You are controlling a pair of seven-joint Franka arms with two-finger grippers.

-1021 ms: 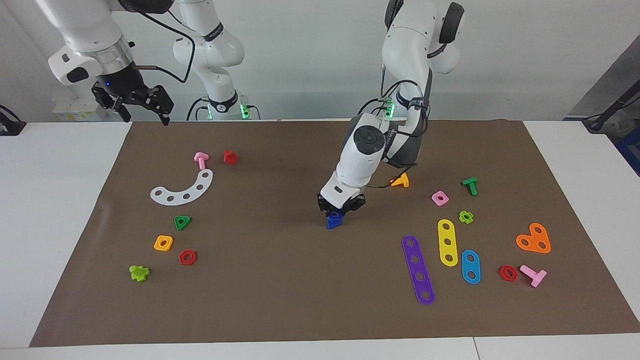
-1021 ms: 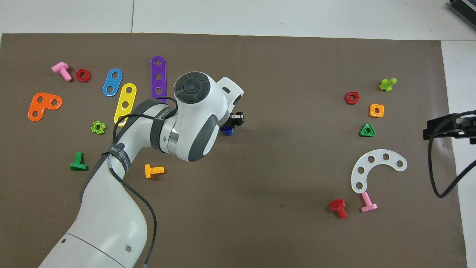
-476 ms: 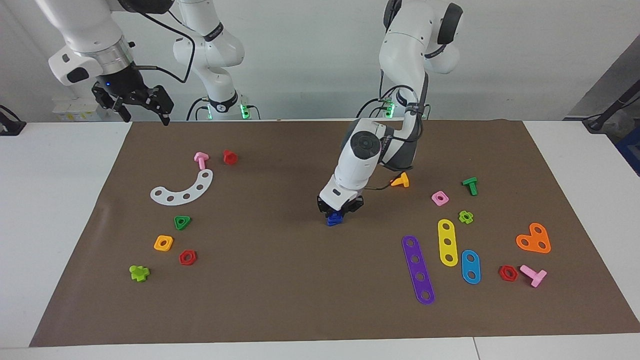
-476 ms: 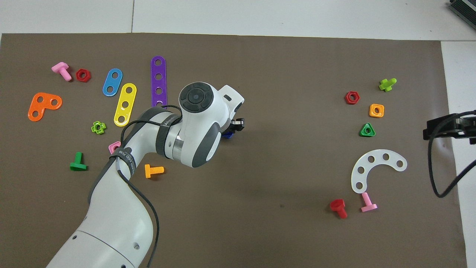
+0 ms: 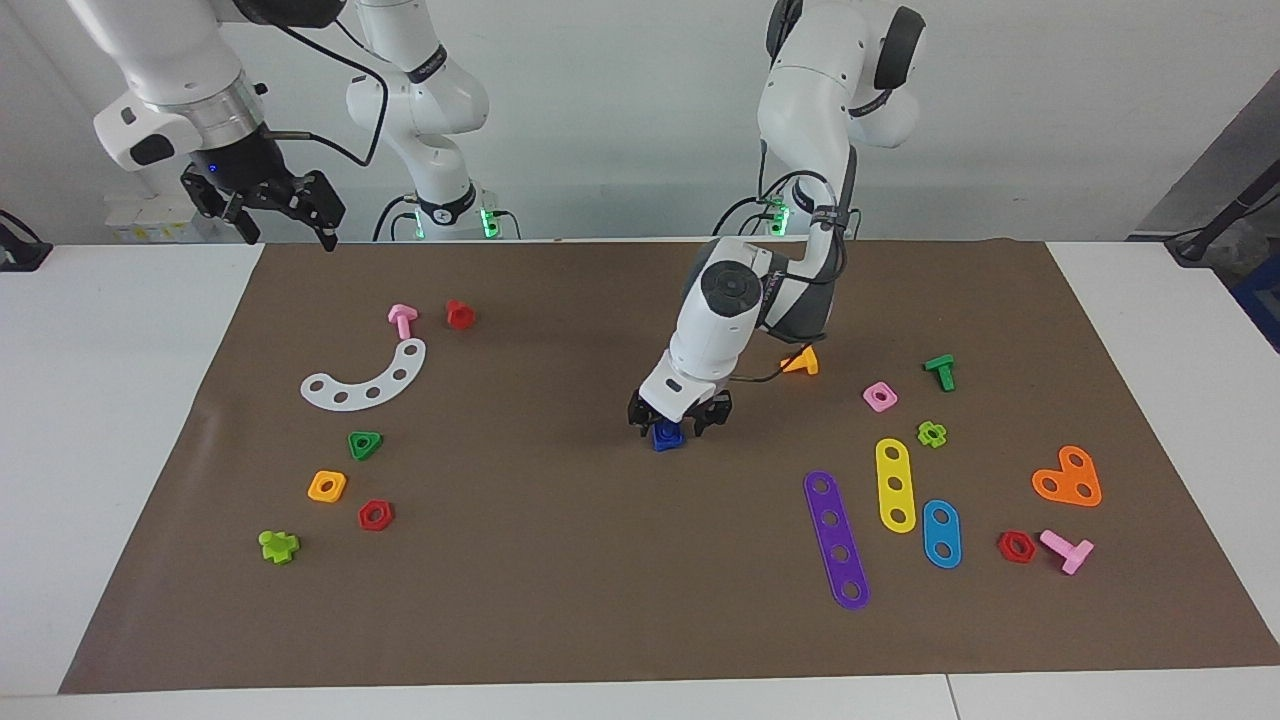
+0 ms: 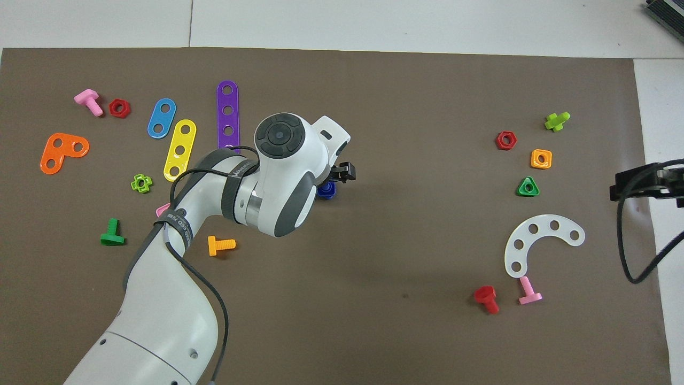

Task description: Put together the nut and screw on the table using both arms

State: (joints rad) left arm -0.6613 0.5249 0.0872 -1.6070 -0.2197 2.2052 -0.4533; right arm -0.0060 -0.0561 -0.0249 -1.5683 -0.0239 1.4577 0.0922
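- Well, the only blue fastener I can find is one small blue lump point(image 5: 667, 437) sitting on the brown mat point(image 5: 560, 600), near the middle of the desk point(image 5: 120, 420) and a little farther from the robots than the orange screw point(image 5: 801, 361).
- From the facing view the lump shows a squarish top, so I take it for the nut on the screw. I cannot separate the two parts or see any thread, so "joined" is my judgement, not something I can confirm.
- No loose blue nut or blue screw lies anywhere else on the mat, which fits that reading.
- My left arm point(image 5: 715, 310) is bent low over the lump. Its jaws stand wide, one finger on each side of the lump, and grip nothing.
- My right arm point(image 5: 170, 70) waits high over the middle of the mat's side edge at its own end of the desk, jaws wide and empty.
- By my estimate the assembly is done and set down. What is left is lifting the left arm clear and checking that the pair holds together.
- Writing: a dark band point(image 6: 235, 171) on the left arm carries pale lettering that I cannot read. I see no brand or label on the toy parts or the mat.
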